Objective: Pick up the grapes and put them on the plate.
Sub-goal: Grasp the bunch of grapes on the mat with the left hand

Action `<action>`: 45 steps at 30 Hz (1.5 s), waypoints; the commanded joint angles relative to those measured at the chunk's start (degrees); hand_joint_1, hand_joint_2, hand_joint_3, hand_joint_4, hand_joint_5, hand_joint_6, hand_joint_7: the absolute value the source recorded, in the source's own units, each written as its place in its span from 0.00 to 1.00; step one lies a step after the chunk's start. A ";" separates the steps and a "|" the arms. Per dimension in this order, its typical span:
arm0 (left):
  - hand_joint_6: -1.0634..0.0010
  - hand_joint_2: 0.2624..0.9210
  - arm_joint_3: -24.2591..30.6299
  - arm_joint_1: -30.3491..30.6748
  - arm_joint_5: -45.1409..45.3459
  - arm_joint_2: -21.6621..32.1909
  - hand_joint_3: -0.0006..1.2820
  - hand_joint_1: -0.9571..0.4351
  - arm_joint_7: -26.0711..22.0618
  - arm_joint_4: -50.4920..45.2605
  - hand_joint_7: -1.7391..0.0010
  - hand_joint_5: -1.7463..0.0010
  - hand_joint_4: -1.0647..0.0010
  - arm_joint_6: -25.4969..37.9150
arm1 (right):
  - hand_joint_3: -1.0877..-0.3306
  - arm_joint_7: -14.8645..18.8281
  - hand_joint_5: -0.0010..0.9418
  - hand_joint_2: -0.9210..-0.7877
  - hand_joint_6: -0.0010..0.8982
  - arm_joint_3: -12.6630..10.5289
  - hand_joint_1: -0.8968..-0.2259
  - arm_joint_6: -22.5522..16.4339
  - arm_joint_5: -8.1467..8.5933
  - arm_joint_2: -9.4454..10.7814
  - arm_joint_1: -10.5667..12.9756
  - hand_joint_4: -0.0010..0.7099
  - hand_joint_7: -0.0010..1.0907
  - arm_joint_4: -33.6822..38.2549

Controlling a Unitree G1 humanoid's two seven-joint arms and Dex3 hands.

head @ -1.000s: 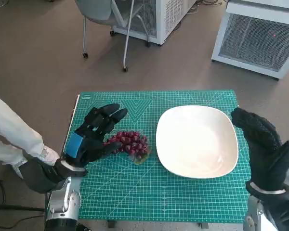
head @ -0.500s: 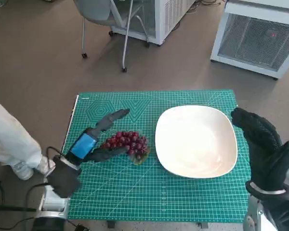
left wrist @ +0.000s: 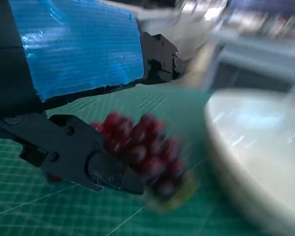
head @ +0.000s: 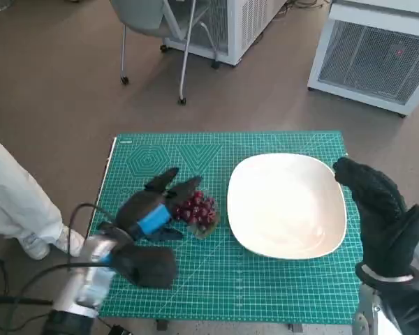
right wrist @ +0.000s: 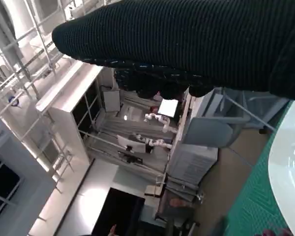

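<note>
- The bunch of dark red grapes (head: 196, 210) lies on the green gridded cutting mat (head: 265, 289), left of centre in the head view and just beside the left rim of the wide white rounded-square plate (head: 286, 205), which it does not touch.
- The left hand (head: 156, 208), black with blue tape across its back, sits at the bunch's left side, its fingers (head: 173, 189) spread around the fruit: one prong reaches past the upper edge, another lies below.
- The left wrist view shows the same bracket: a black finger (left wrist: 160, 51) above the grapes (left wrist: 142, 150), a second black finger (left wrist: 83, 160) under them, fruit in the gap. Blur hides whether either presses on the bunch, so a firm hold cannot be confirmed; the hand reads as apart, cupping rather than clamped.
- The placing suits a sideways scoop, judged from the palm facing the plate with the fruit between them.
- The right hand (head: 379, 216), in a black knitted glove, stands upright at the plate's right rim, holding nothing, fingers loosely extended; it seems parked clear of the landing area.
- In the right wrist view the glove (right wrist: 196, 46) fills the upper frame, with a sliver of the plate (right wrist: 290, 167) at the right edge.
- The grapes are not yet lifted.
</note>
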 commanded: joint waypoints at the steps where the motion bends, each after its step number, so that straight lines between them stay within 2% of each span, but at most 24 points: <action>1: 0.82 0.69 -2.85 -3.28 1.47 -0.41 0.00 0.50 -0.82 1.28 1.00 1.00 1.00 4.59 | 0.72 0.19 0.00 0.00 0.21 -0.11 0.61 0.53 -0.09 -0.09 0.62 0.79 0.63 0.65; 18: 0.81 0.70 -10.61 -11.30 2.02 -3.34 0.00 0.50 0.52 13.61 1.00 1.00 1.00 12.02 | 0.72 -0.15 0.00 0.00 0.21 -0.61 0.61 0.64 -0.21 -0.06 0.78 0.79 0.63 0.70; 33: 0.81 0.72 -16.15 -23.40 1.89 -9.72 0.01 0.53 4.93 36.54 1.00 1.00 1.00 15.01 | 0.72 -0.15 0.00 0.00 0.21 -0.35 0.61 0.74 -0.51 0.18 0.64 0.79 0.63 0.86; 45: 0.80 0.75 -18.47 -27.69 0.51 -12.47 0.01 0.52 5.73 46.63 1.00 1.00 0.98 15.68 | 0.72 0.36 0.00 0.00 0.21 -0.61 0.61 0.71 0.10 -0.17 0.88 0.79 0.63 0.81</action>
